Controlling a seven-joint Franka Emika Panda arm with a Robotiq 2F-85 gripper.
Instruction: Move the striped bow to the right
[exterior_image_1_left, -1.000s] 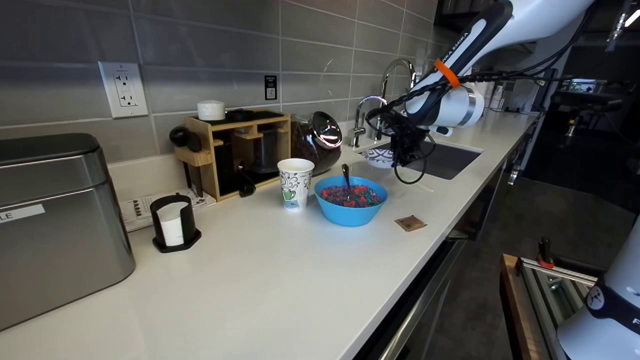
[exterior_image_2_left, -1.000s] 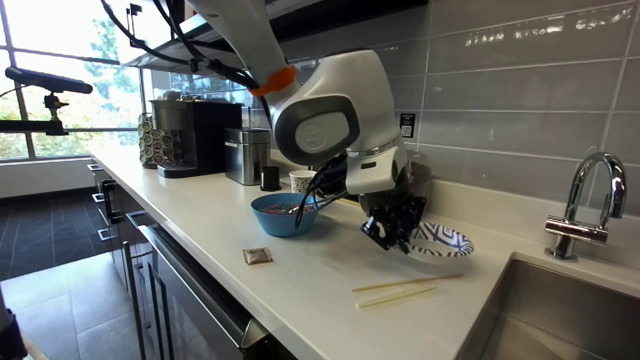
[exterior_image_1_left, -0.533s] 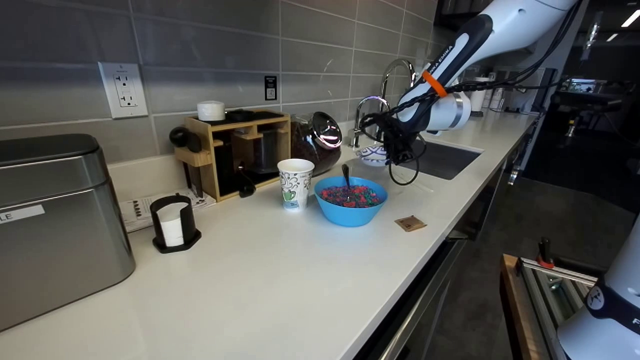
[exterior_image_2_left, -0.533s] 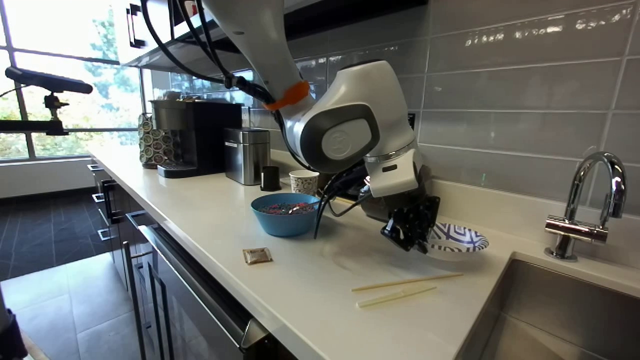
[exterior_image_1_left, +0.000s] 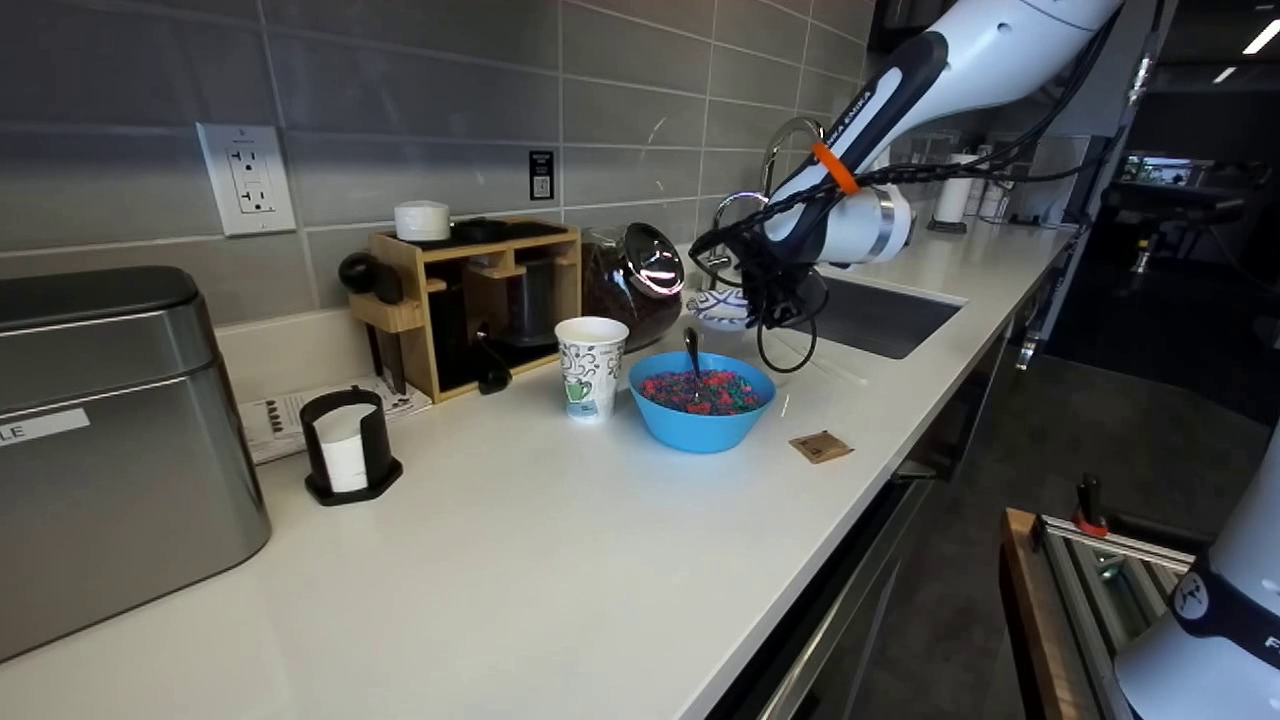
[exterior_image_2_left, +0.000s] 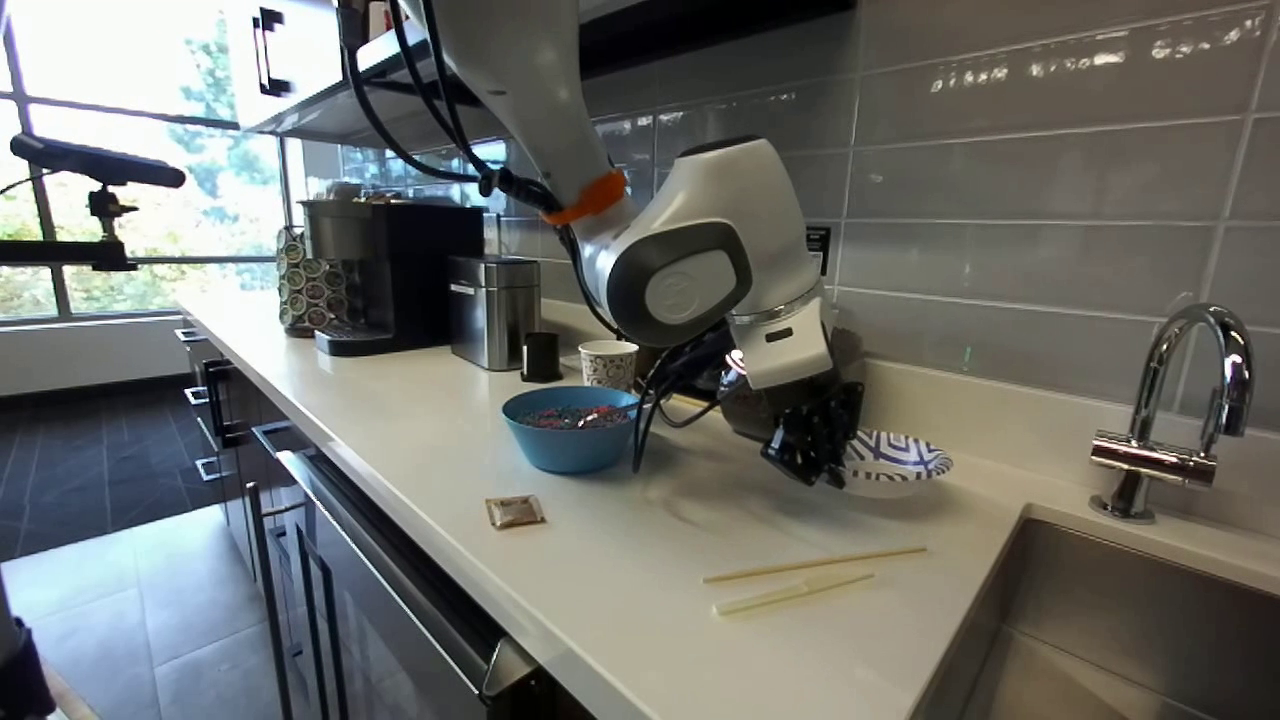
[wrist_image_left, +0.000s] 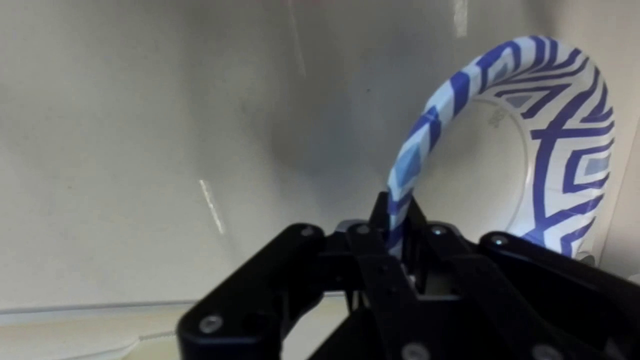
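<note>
Slanting down, the bent arm (exterior_image_2_left: 690, 285) holds the striped bowl (exterior_image_2_left: 897, 462) by its rim (wrist_image_left: 422, 135), tool (wrist_image_left: 397, 215) clamped.

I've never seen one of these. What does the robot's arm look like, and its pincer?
The white arm has smooth, rounded sections with dark grey panels, one lettered "EMIKA". An orange band wraps around it, black cables loop alongside, and a silver ring circles it lower down. The pincer is black and angular, with small metallic screw heads.
</note>
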